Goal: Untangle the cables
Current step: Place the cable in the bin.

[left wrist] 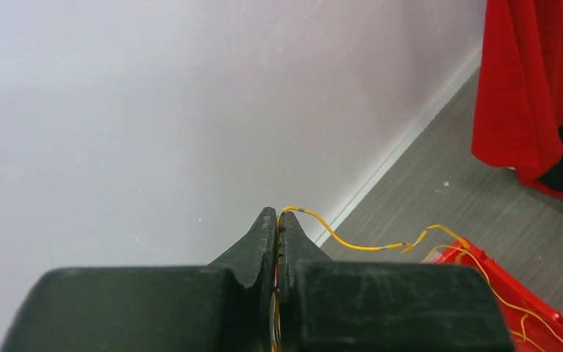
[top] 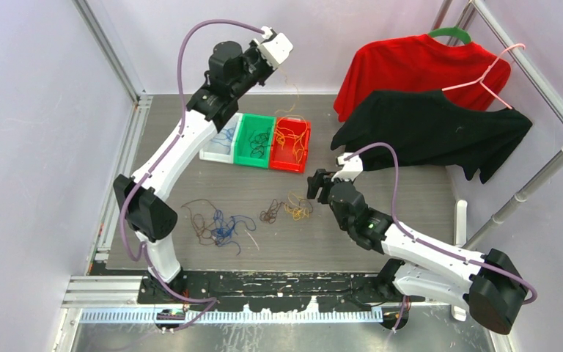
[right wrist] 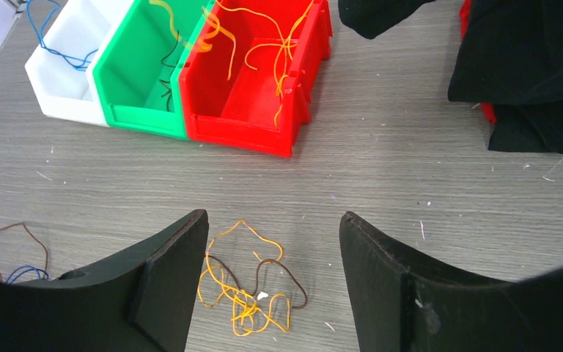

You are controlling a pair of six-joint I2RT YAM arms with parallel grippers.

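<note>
One thin yellow wire (left wrist: pixel 352 246) runs from the red plastic bin (right wrist: pixel 238 125) up into the tightly closed left gripper (left wrist: pixel 278 214), upper centre of the top view, while the right gripper (right wrist: pixel 273 220), spread wide and empty, hangs well above the table near the orange-and-brown wire tangle (right wrist: pixel 245 301).

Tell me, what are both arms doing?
Left gripper shut on yellow cable trailing into red bin. Right gripper open near small tangle. Nothing blocking.

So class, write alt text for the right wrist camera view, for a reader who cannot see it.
The open right hand looks down on a tangle of orange and brown cables on the grey table. Behind stand a white bin, green bin and red bin in a row, holding loose cables, with a black garment top right.
</note>
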